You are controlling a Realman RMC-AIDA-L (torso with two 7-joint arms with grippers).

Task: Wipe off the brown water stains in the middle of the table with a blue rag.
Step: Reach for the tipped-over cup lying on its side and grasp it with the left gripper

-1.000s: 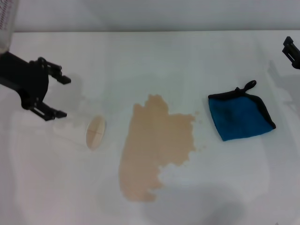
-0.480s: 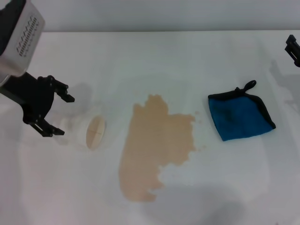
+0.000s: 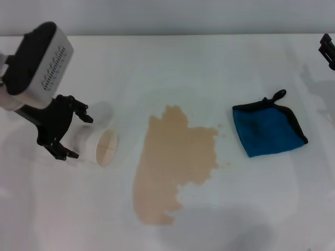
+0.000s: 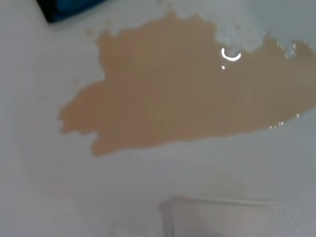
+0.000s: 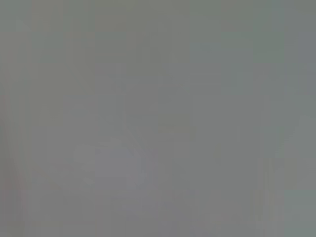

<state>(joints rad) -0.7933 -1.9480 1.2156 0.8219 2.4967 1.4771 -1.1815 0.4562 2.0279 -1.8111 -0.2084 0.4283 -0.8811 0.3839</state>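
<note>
The brown water stains spread as a large tan blotch in the middle of the white table; they also fill the left wrist view. The blue rag lies flat to the right of the stains, black loop at its far corner; a corner of it shows in the left wrist view. My left gripper is open, its fingers on either side of the closed end of a toppled white paper cup. My right gripper is barely in view at the far right edge, well away from the rag.
The paper cup lies on its side left of the stains, its mouth facing them; its rim shows in the left wrist view. Small brown specks dot the table between stains and rag. The right wrist view shows only grey.
My left arm has swung right and toward the front, bringing the open gripper from left of the cup to around its closed end. The right gripper has drawn slightly farther out of view.
</note>
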